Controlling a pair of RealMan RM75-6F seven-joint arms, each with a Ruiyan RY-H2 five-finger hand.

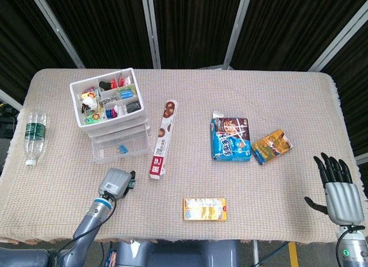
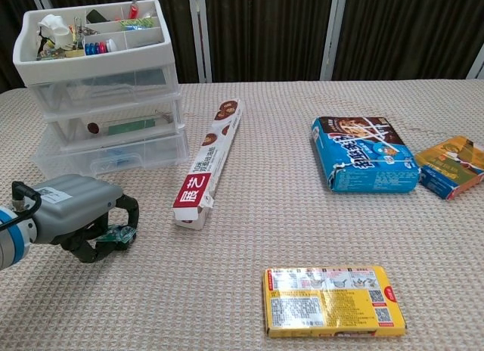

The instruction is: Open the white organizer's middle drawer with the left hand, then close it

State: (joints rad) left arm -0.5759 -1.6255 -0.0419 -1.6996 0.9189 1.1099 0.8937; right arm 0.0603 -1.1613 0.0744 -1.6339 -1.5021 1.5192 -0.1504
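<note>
The white organizer (image 1: 109, 109) (image 2: 98, 79) stands at the table's far left, with an open top tray of small items and clear drawers below. Its middle drawer (image 2: 113, 126) sits flush with the stack. My left hand (image 1: 115, 182) (image 2: 76, 213) is down at the table top in front of the organizer, a short way from the drawers, with its fingers curled downward. A small green circuit board (image 2: 118, 234) is gripped between its fingers. My right hand (image 1: 337, 189) is held raised at the table's near right edge with its fingers spread and nothing in it.
A long red-and-white box (image 1: 163, 139) (image 2: 208, 163) lies just right of the organizer. A plastic bottle (image 1: 33, 134) lies at the left edge. A blue snack box (image 1: 231, 139), an orange box (image 1: 271, 146) and a yellow box (image 1: 204, 209) lie further right.
</note>
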